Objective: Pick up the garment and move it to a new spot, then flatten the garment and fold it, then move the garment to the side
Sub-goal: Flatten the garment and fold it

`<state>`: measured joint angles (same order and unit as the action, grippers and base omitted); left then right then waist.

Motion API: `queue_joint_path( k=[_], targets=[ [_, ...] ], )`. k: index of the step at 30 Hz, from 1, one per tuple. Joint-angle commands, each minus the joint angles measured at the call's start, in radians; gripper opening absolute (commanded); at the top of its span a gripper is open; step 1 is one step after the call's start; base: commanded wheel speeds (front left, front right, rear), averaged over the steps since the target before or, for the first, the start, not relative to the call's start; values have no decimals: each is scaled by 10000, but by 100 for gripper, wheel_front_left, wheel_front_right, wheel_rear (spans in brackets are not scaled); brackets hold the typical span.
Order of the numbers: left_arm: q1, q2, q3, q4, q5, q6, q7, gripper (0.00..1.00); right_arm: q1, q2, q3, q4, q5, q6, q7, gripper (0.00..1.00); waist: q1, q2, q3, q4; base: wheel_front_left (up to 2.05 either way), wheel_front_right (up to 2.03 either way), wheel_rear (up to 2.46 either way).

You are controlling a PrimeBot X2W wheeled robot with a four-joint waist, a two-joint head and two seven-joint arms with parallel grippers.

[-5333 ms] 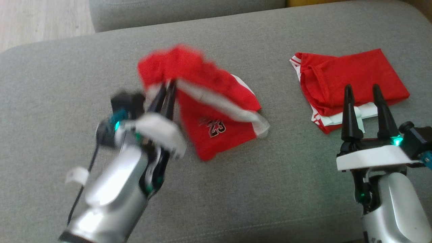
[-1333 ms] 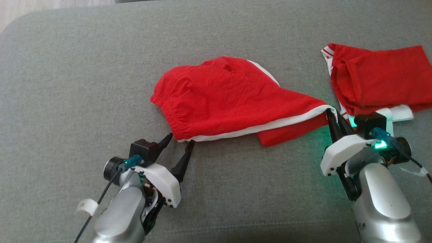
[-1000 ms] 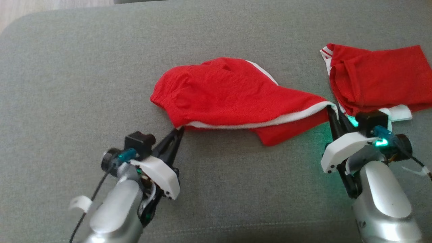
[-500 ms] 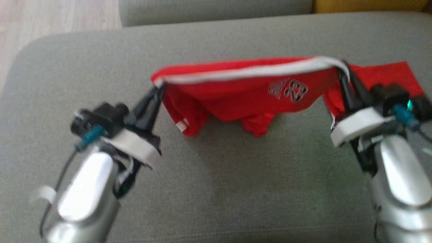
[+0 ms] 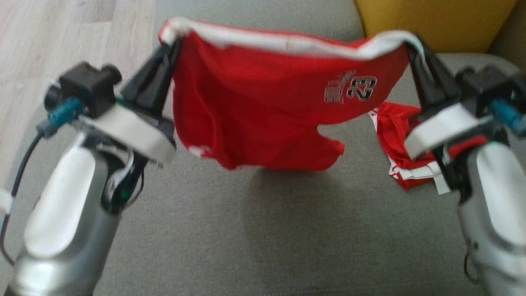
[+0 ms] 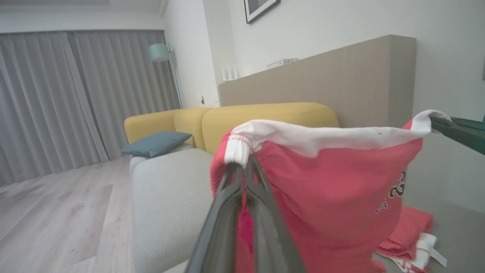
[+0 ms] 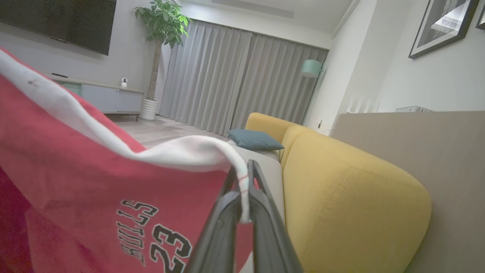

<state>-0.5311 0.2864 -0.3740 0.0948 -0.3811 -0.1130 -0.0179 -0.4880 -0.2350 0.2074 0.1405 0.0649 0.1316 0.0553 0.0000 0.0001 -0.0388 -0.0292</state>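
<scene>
Red soft-knit shorts [image 5: 263,107] with a white band along the top edge and a stitched 23 hang stretched between my two claws, over the grey woven sofa cushion [image 5: 246,230]. My left gripper [image 5: 172,43] pinches one banded corner tight; my right gripper [image 5: 411,47] clamps the other. A second red-and-white garment [image 5: 394,131] lies folded on the cushion beside my right arm.

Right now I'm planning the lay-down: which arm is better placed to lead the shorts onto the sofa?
Left, probably. Both grippers pinch the shorts by the white band, but the sofa is bare beside the left gripper, while other red clothes lie beside the right gripper.
</scene>
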Motion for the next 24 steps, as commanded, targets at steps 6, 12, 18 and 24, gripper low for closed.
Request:
queue_joint_path(
  k=[6, 12, 18, 24],
  targets=[
    [984, 1025, 793, -2244, -599, 320, 1152, 0, 1313, 100, -254, -2011, 291, -9, 898, 0, 0, -1, -226, -90, 0, 0, 0],
    [973, 1477, 1200, -3846, -985, 575, 2140, 0, 1536, 79, -525, -3604, 488, -9, 2238, 0, 0, -1, 157, -42, 0, 0, 0],
    [-415, 1359, 1138, -2780, -1302, 369, 2493, 0, 142, -64, -413, -3033, 839, -9, 2826, 0, 0, -1, 1125, 53, 0, 0, 0],
    [-3645, 1416, 1076, 121, -1190, 13, 2114, 0, -3421, -374, 297, -568, 1074, -9, 2690, 0, 0, -1, 2930, 100, 0, 0, 0]
  ],
)
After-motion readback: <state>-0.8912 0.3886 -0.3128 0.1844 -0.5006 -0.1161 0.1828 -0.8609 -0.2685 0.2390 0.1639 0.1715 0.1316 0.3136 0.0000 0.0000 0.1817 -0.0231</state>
